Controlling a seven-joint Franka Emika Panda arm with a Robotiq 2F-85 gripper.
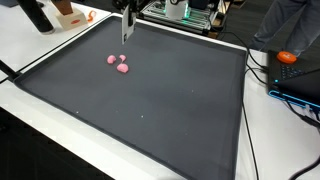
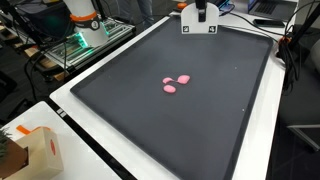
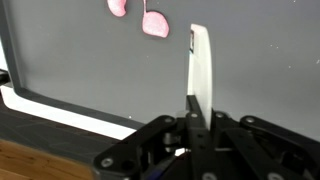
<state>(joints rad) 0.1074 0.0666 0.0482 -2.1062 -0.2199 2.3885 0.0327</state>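
The pincer (image 3: pixel 203 122) is held shut on a thin white piece over the black mat (image 1: pixel 150 120) — the pink pieces (image 3: pixel 155 22) lie just beyond it, untouched.

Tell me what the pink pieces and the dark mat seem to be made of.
The pink pieces look like soft foam or candy, matte and rounded; I cannot be sure. The dark mat looks like rubber or foam sheet: flat, matte grey, no glare.

Pretty clearly a lab or robotics workspace: a black mat (image 1: pixel 150 100) is laid over a white table (image 2: pixel 95 135), cables (image 1: pixel 256 150) are strewn along the edge, and a rack (image 2: pixel 85 35) of green-lit electronics is parked beside it.
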